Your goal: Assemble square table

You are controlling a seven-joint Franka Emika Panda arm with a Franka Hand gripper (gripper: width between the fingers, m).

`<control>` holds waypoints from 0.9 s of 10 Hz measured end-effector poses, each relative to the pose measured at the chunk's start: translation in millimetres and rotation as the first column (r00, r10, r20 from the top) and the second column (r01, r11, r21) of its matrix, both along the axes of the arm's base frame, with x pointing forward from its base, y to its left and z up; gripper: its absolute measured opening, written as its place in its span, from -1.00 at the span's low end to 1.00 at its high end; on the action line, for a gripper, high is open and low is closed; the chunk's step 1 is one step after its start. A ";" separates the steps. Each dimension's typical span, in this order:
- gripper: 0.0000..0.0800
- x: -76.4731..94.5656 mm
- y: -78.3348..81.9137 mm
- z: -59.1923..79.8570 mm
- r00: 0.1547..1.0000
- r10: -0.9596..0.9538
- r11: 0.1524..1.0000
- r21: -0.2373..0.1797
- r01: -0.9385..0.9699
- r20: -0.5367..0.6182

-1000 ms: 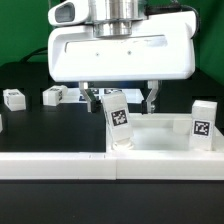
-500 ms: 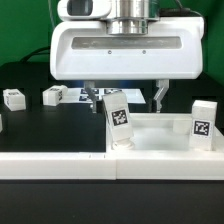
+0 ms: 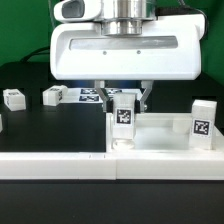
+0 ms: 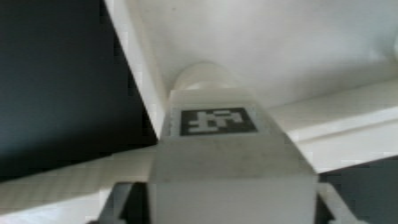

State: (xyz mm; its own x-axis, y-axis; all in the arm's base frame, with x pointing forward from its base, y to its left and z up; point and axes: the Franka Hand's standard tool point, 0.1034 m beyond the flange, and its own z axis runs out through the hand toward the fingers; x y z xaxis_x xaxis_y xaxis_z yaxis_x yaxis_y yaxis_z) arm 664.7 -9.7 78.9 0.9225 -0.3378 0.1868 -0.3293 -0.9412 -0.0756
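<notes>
Since half a second ago, the end effector (image 3: 124,106) fingers (image 3: 103,97) are sitting much closer together. The corner leg (image 3: 123,118), tilted before, is now standing upright.

- Corner leg: short white block with one black-and-white tag facing the exterior camera. It's standing on end in the near corner of the table top (image 3: 165,137), on the exterior view's left.
- Table top: white square tray with a raised rim, lying flat on the black bench (image 3: 40,130).
- End effector is hanging straight over that corner with its fingers running down either side of the corner leg's upper half, pads pressing on its sides, i.e. clamped on it. In the wrist view the corner leg (image 4: 217,150) is filling the whole gap between the fingers, tag facing the camera, with the table top (image 4: 267,40) beneath.
- Second leg (image 3: 203,121) is standing upright at the tray's corner on the exterior view's right, tag facing out, well apart from the end effector.
- Two loose legs (image 3: 53,95) are lying on the bench toward the exterior view's left.
- Marker board (image 3: 88,95) is showing behind the fingers.
- White rail (image 3: 55,166) is running along the front of the bench.
- Labels: tag patterns only, no readable writing.
</notes>
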 end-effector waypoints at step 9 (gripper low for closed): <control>-0.27 3.0 -9.8 -4.2 0.351 -0.916 0.337 0.104 0.936 -0.196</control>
